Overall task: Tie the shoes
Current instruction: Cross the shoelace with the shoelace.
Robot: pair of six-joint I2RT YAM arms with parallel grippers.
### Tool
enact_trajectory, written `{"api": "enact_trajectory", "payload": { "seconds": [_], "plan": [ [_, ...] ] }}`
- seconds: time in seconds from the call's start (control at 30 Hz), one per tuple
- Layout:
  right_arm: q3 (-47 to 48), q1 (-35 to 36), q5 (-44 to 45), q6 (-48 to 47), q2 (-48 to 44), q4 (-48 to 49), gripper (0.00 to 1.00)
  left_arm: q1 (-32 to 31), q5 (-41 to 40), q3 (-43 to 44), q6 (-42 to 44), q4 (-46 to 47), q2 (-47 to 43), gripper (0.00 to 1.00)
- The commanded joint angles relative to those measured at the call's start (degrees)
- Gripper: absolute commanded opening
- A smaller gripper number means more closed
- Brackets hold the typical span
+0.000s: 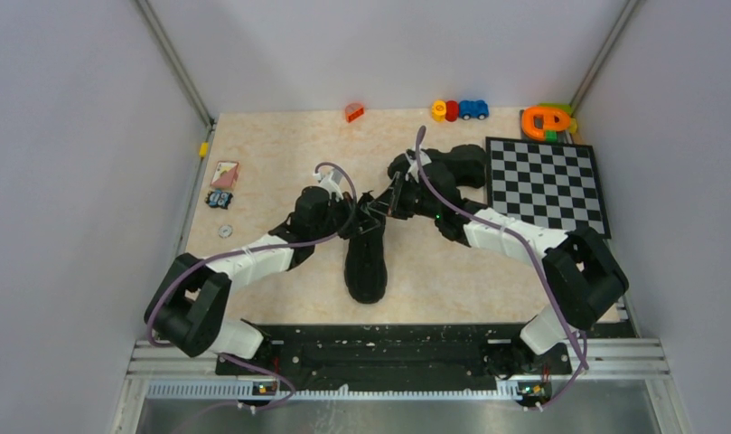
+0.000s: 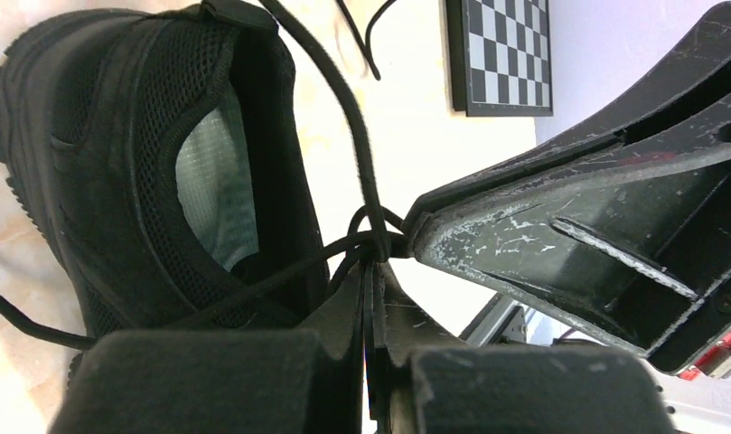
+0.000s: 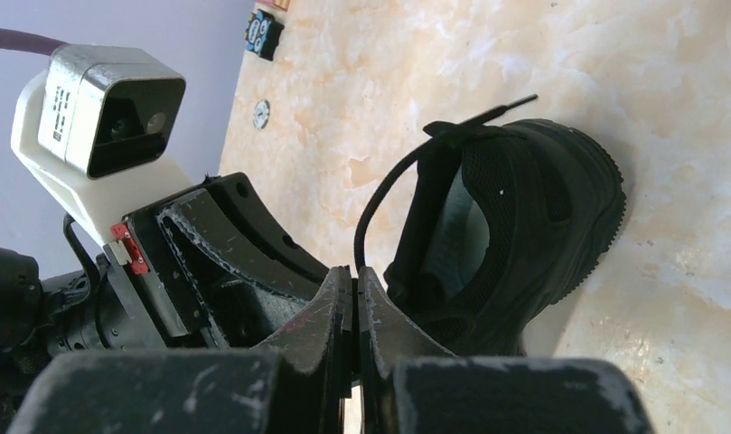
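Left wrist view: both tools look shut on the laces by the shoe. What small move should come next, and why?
Probably draw the left tool and right tool slowly apart. Both are shut, tip to tip, on the laces, which bunch in a loose crossing beside the shoe; separating should snug it.

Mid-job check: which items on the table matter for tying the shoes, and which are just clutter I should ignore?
Job:
- centre shoe
- its laces, pinched by left tool and right tool
- second shoe, farther back

Clutter:
- checkerboard
- toy vehicles
- orange toy
- orange block
- card
- washer
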Motion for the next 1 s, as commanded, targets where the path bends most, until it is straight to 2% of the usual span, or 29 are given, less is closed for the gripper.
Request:
{"api": "enact_trajectory", "payload": {
  "seconds": [0.0,0.43,0.67,0.87,0.97],
  "plan": [
    [4.0,0.9,1.7,0.8,-3.8,0.9,0.0,-0.4,-4.0,2.2,3.2,1.4,0.4,0.0],
    [4.0,2.3,3.0,2.1,-4.0,-0.9,0.0,-0.4,-8.3,2.9,6.7,2.6,1.4,0.0],
    [2.0,4.2,3.8,6.1,-4.4,0.3,0.0,-0.4,-8.9,4.5,8.2,3.0,4.6,0.0],
    [-0.1,5.0,6.4,9.2,-6.4,1.6,0.0,-0.4,-9.8,3.3,11.6,6.8,5.6,0.0],
    [-0.1,5.3,7.8,9.9,-7.1,1.3,0.0,-0.4,-7.2,2.2,12.3,11.0,6.3,0.0]
  ]
}}
